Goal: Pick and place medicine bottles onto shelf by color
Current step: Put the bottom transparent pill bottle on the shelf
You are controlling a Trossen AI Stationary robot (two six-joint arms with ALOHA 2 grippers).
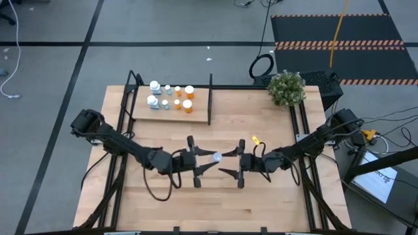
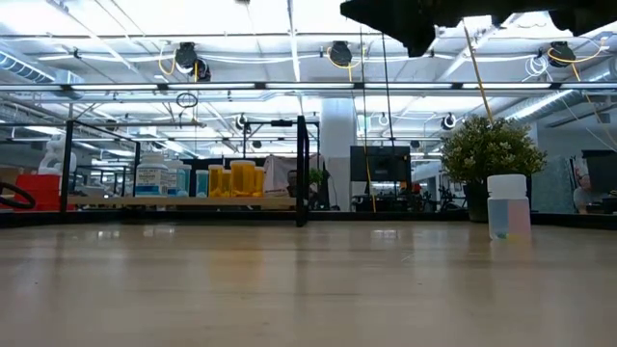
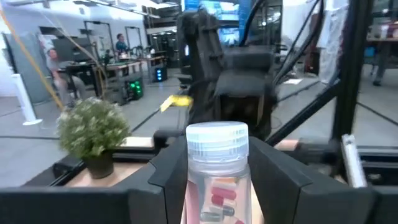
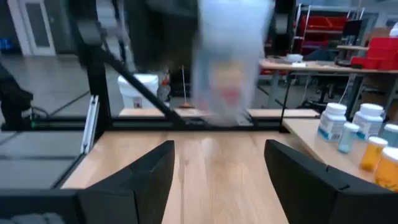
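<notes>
Left gripper (image 3: 217, 186) has a clear bottle (image 3: 217, 171) standing upright btwn its jaws; fingers (image 3: 165, 180) sit on both sides of the body, but whether they press it or have let go can't be told. Bottle: see-through plastic, ribbed white screw cap, red/pink and dark capsules visible inside. In the low view it stands on the bench (image 2: 289, 289), cap on top, in front of the plant (image 2: 490, 154) as seen there. From above, the bottle (image 1: 216, 156) is at bench centre, btwn the two grippers, well apart from the shelf (image 1: 199, 116).

Right gripper (image 1: 238, 171) faces the left gripper (image 1: 196, 171) across the bottle; its jaws are released, spread wide w/ bare bench btwn them in the right wrist view. Bottle (image 4: 231, 62) shows there as a blur just beyond the right fingers (image 4: 155, 177), not btwn them.

Farther back from the bottle: shelf w/ black posts and upright divider (image 1: 210, 99). On it, white-capped bottles (image 1: 154, 93) at the end away from the divider, small pale blue ones (image 1: 166, 96) in the middle, orange ones (image 1: 188, 99) nearest the divider. All upright, grouped close.

Plant (image 1: 286, 87) sits at the bench's far corner, past the divider from the shelf bottles. Beyond: workshop w/ people (image 3: 119, 43) blurred in the distance.
</notes>
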